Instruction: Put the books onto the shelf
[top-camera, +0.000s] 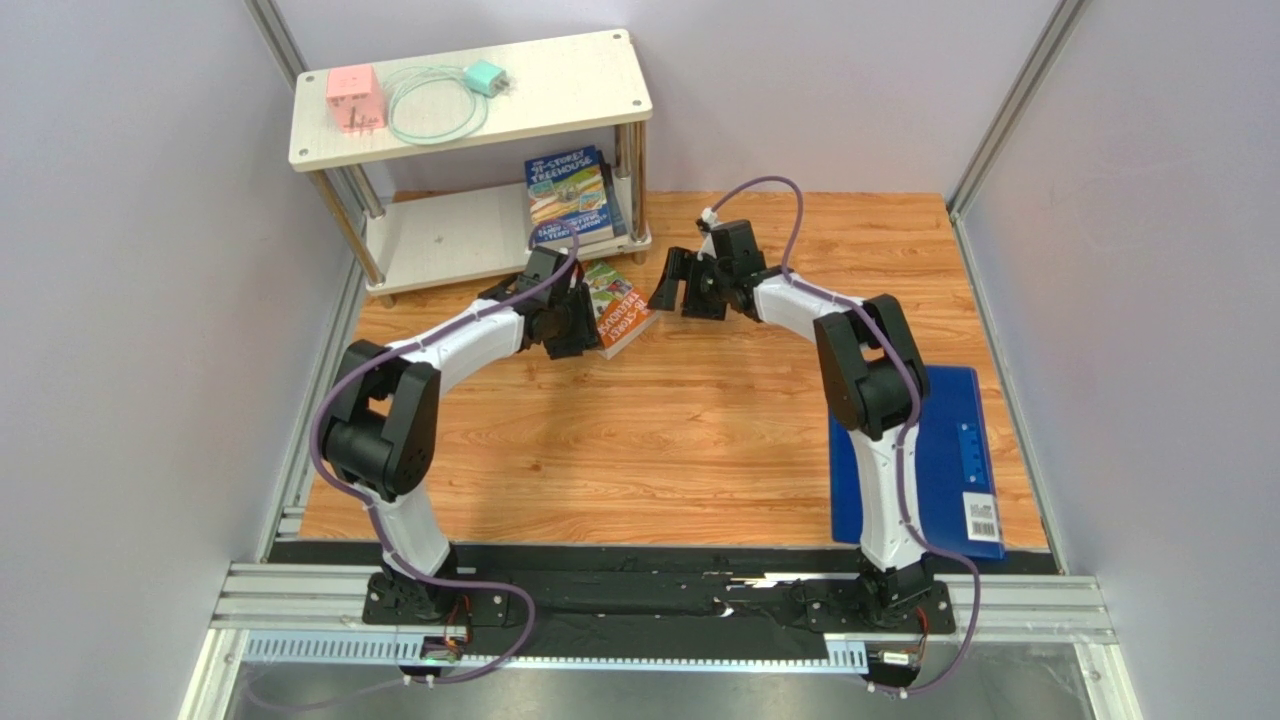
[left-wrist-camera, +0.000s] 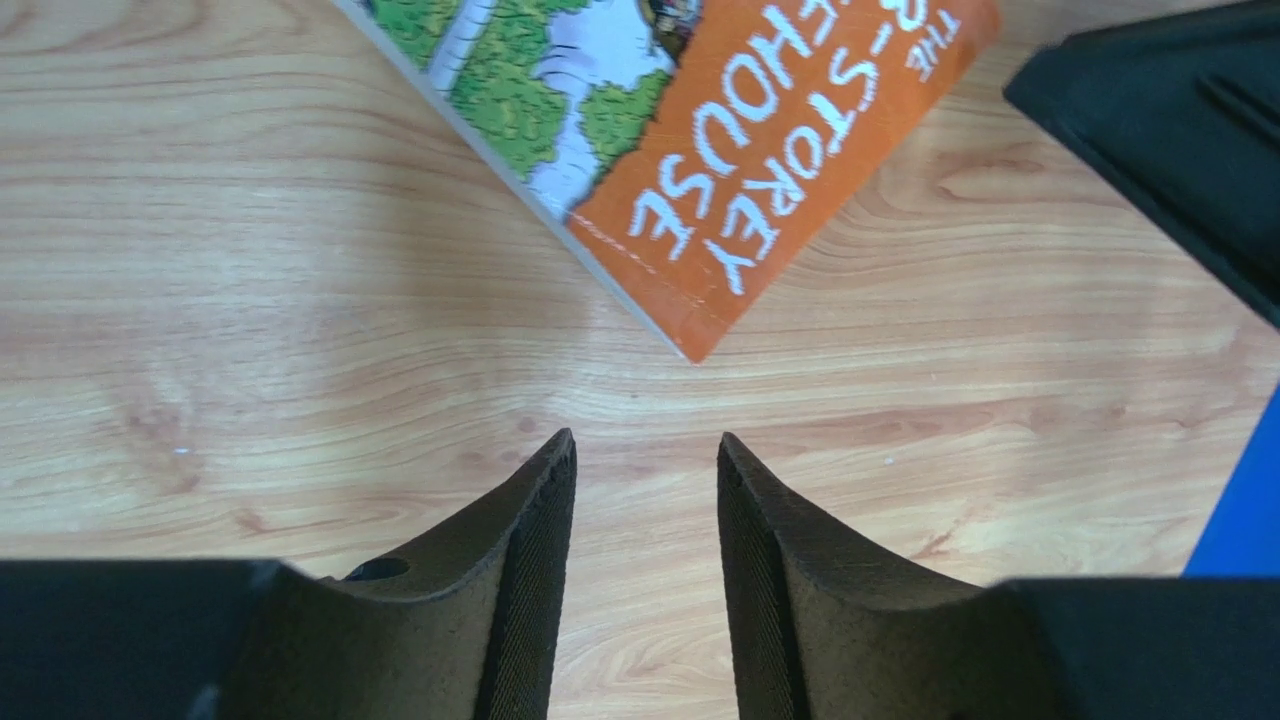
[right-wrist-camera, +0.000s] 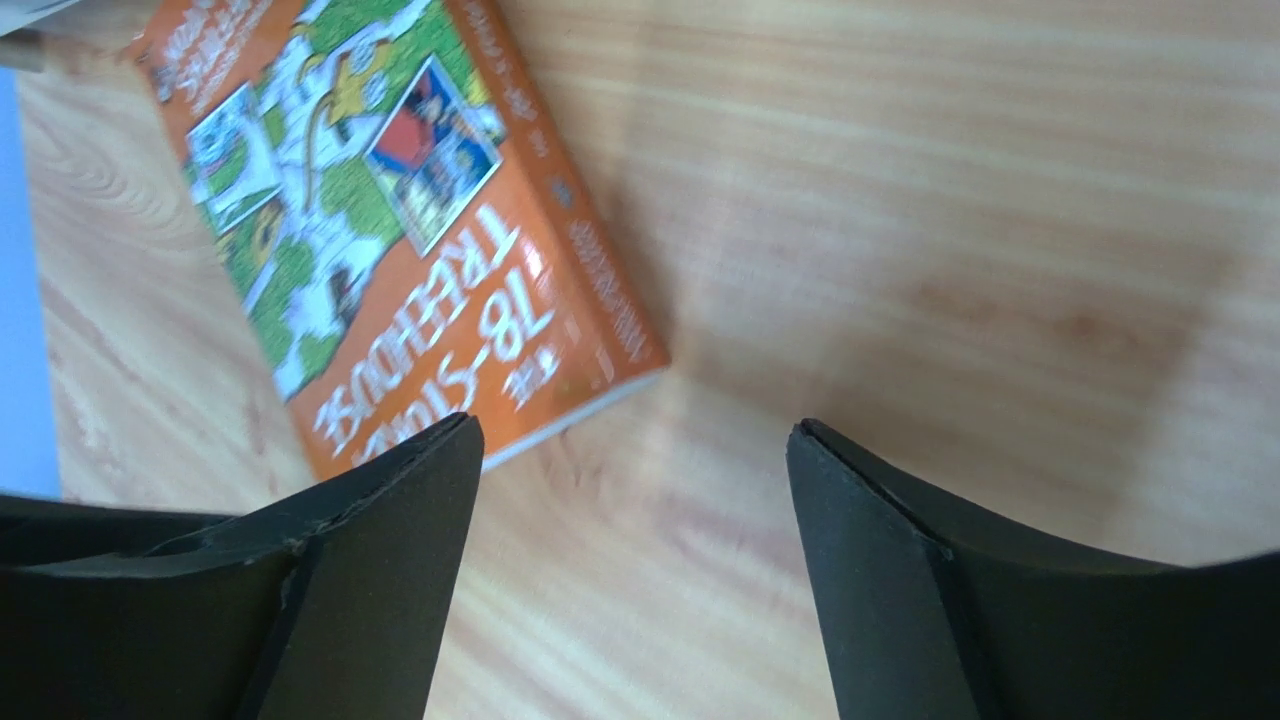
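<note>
Left wrist: my left fingers (left-wrist-camera: 519, 555) parted, empty, above bare desk (left-wrist-camera: 226, 300). Orange-green book (left-wrist-camera: 721, 165) flat just beyond, corner toward me. Best to work one finger under that corner, then pinch.

Right wrist: right fingers (right-wrist-camera: 398, 510) wide, empty, book alongside. Thick, orange cover, green cartoons.

Top: book toward desk's far edge, before the shelf (top-camera: 451, 240).

The centre and near worktop (top-camera: 676, 450) is open for passage. The orange-green book (top-camera: 619, 308) lies flat between the left claw (left-wrist-camera: 646, 450) and the right claw (right-wrist-camera: 631, 435), on the near side of the shelf (top-camera: 436, 240). The left part of the lower board is bare. Stacked books (top-camera: 571, 188) fill its right end. The top board (top-camera: 571, 83) overhangs it. A blue sheet (top-camera: 962, 435) covers the near right.
</note>
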